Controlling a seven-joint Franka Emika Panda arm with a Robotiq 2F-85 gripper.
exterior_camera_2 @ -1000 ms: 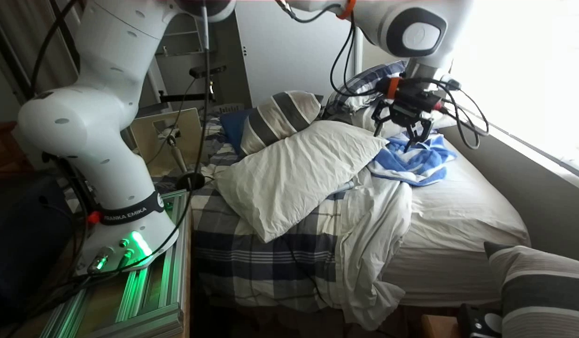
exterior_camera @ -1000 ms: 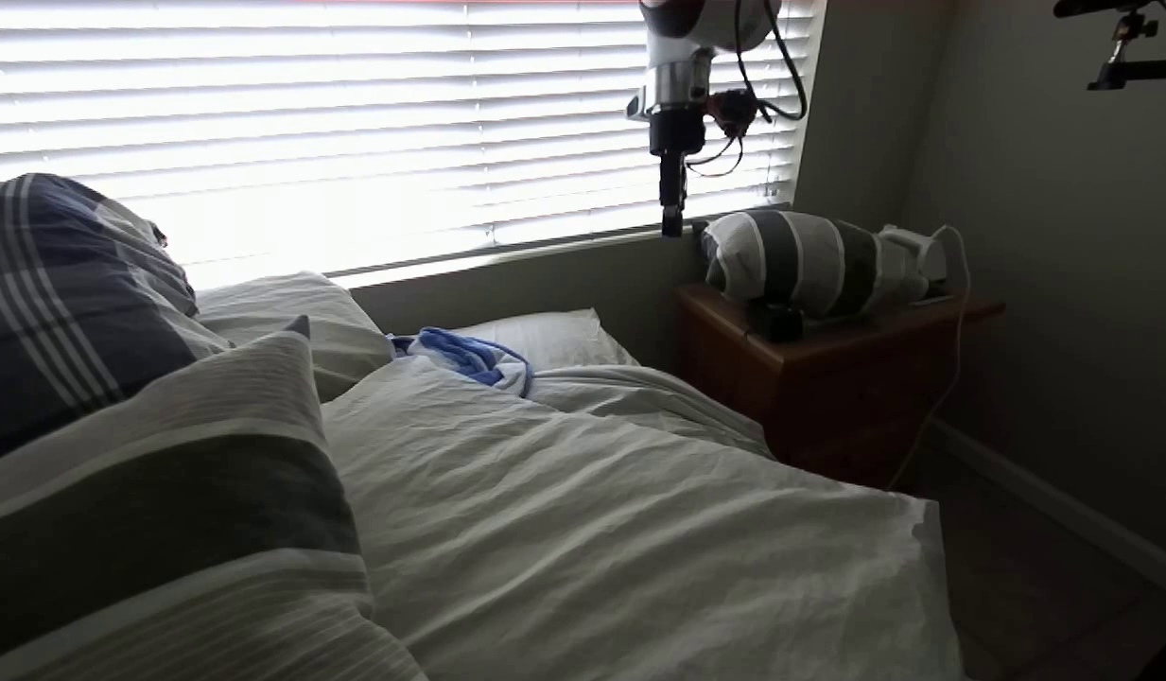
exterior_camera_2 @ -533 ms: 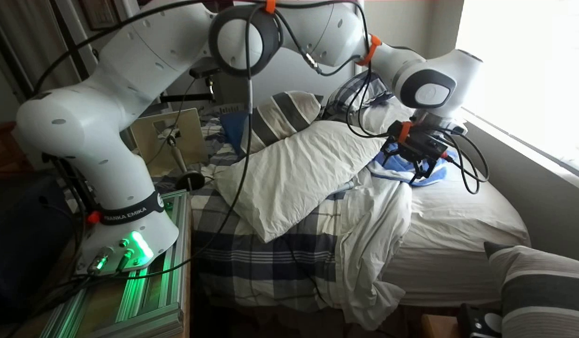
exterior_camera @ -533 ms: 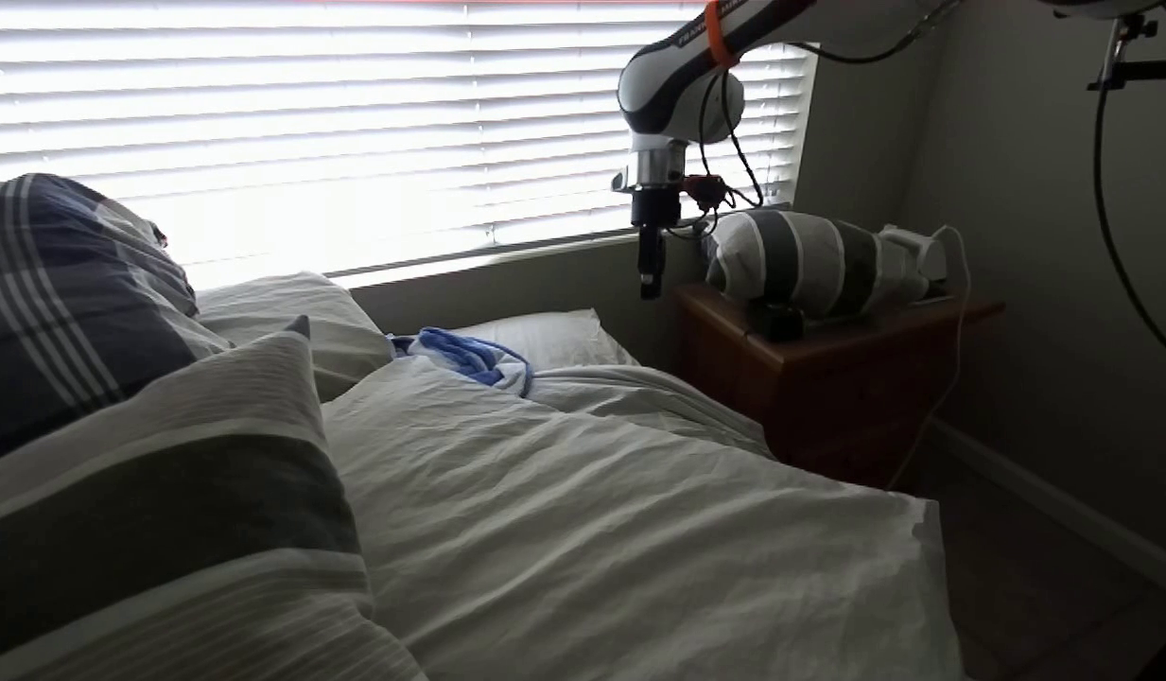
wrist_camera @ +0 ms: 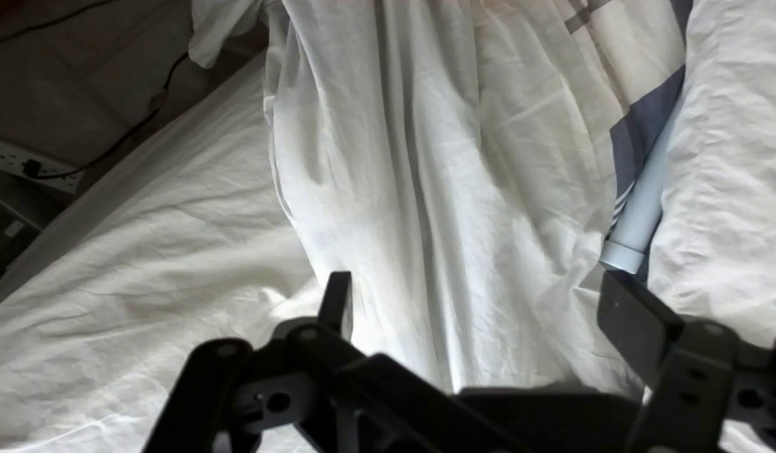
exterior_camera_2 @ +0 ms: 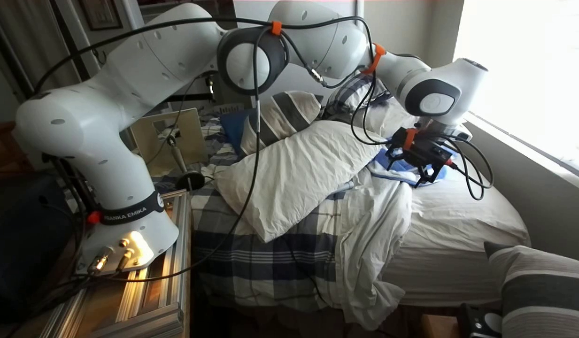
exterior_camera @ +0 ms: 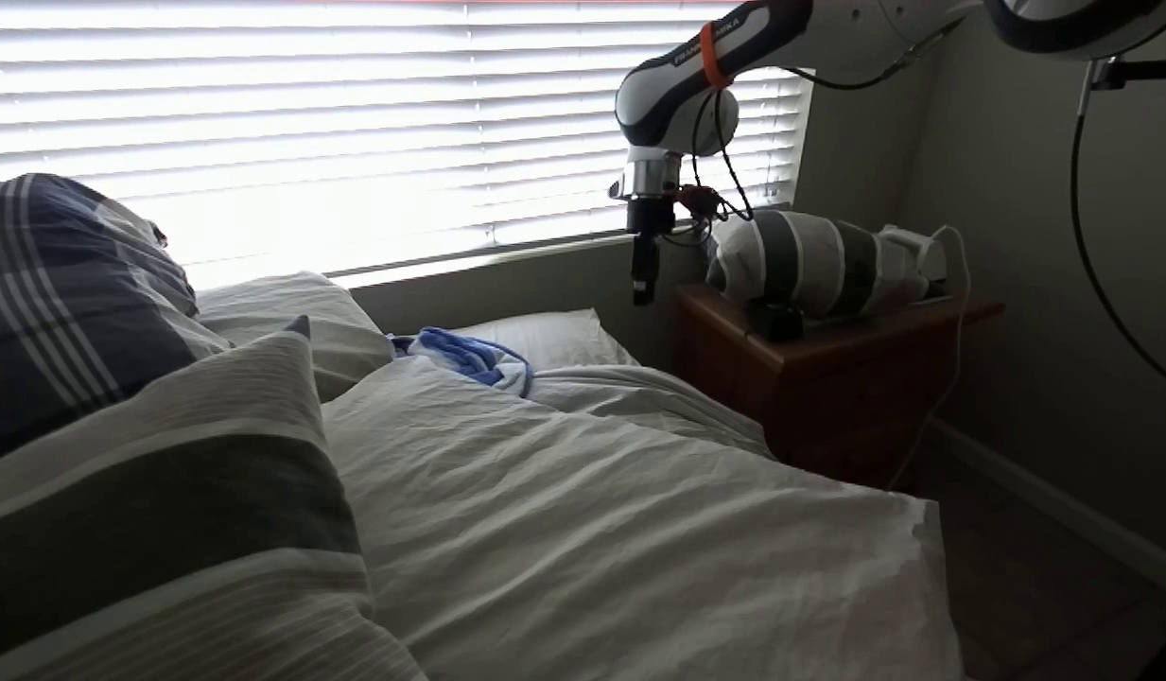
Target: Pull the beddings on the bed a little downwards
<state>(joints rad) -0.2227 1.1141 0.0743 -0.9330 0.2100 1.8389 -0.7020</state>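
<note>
The beddings (exterior_camera_2: 376, 225) are a rumpled off-white sheet that lies in long folds across the bed and hangs over its side. The sheet also shows in an exterior view (exterior_camera: 672, 397) and fills the middle of the wrist view (wrist_camera: 400, 163). The bed (exterior_camera_2: 467, 211) has a pale fitted sheet, bare towards the window. My gripper (wrist_camera: 479, 280) is open and empty, pointing down, with its fingers apart on either side of the sheet's folds in the wrist view. It hangs above the bed in both exterior views (exterior_camera_2: 404, 176) (exterior_camera: 644, 293) and does not appear to touch the cloth.
A large off-white pillow (exterior_camera_2: 298, 178) lies beside the sheet, with a grey-blue tube (wrist_camera: 639, 207) along its edge. A blue-and-white towel (exterior_camera_2: 397, 169) is partly behind the gripper. A wooden nightstand (exterior_camera: 828, 350) holds a striped pillow (exterior_camera: 809, 260). The window wall (exterior_camera_2: 524, 159) borders the bed.
My gripper has come down towards the bed, mostly in the first half second and slightly since. The arm base's light has turned from green to orange-yellow. The sheet has not moved.
</note>
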